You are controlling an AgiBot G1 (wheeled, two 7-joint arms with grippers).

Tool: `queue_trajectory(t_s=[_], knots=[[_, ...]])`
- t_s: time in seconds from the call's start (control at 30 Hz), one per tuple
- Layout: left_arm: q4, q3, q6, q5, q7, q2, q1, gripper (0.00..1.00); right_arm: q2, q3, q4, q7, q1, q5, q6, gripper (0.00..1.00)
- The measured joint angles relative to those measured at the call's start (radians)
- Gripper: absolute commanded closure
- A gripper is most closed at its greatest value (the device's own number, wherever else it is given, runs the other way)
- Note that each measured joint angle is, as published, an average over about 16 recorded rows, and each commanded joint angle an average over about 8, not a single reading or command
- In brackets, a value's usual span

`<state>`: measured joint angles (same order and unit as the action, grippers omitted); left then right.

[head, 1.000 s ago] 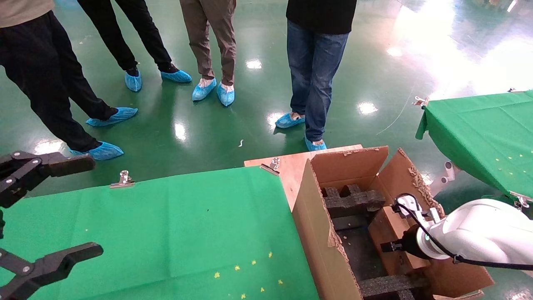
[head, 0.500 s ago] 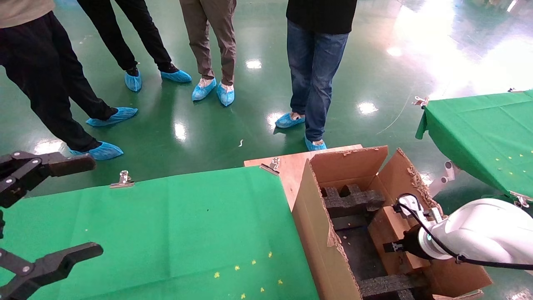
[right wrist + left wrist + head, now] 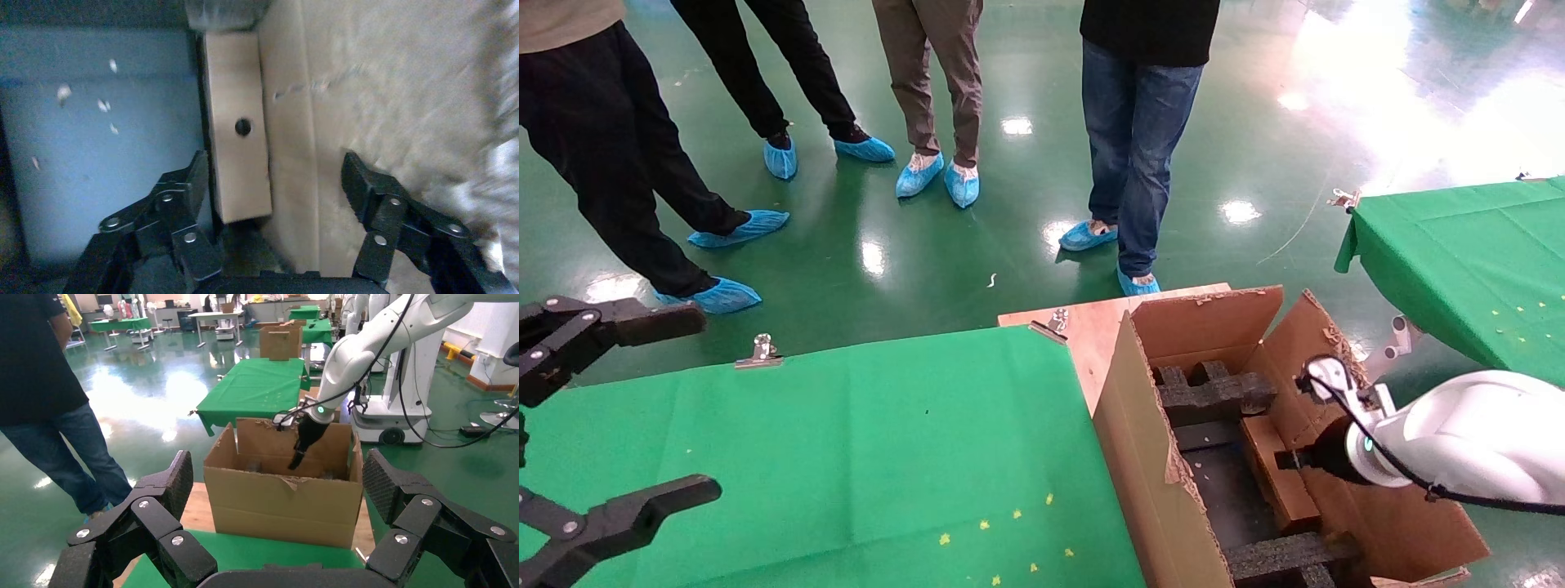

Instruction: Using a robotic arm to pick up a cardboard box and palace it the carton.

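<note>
Head view: no readable writing anywhere, the box (image 3: 1279, 474) now stands on edge lower inside the carton (image 3: 1148, 457) than a second ago, left gripper (image 3: 601, 416) parked wide over the cloth (image 3: 846, 441); right wrist view: right gripper (image 3: 275, 184) spread wide, box's holed side between its fingers.

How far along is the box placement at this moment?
Nearly finished. The cardboard box stands on edge inside the carton, against its right wall. In hand: the right gripper sits over the box inside the carton with fingers open, one beside the box's narrow side, so it looks released. Left: lifting the right arm clear of the carton. The left gripper hangs open over the green table.
</note>
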<state>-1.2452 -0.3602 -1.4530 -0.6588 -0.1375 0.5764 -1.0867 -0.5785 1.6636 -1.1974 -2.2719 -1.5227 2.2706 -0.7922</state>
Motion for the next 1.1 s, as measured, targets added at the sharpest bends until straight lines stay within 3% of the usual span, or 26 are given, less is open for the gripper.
queue_trajectory(t_s=[0.27,0.47,0.87,1.1], knots=[[0.000,0.000,0.000,0.000,0.000,0.000,0.000,0.00,0.034,-0.036,-0.074,0.013,-0.072,0.040,0.035,0.00],[0.000,0.000,0.000,0.000,0.000,0.000,0.000,0.00,0.060,-0.063,-0.130,0.084,-0.134,0.026,0.121,0.00],[0.000,0.000,0.000,0.000,0.000,0.000,0.000,0.00,0.100,-0.072,-0.175,0.371,-0.231,-0.245,0.413,0.00],[0.000,0.000,0.000,0.000,0.000,0.000,0.000,0.00,0.111,-0.065,-0.180,0.459,-0.253,-0.359,0.499,0.00]])
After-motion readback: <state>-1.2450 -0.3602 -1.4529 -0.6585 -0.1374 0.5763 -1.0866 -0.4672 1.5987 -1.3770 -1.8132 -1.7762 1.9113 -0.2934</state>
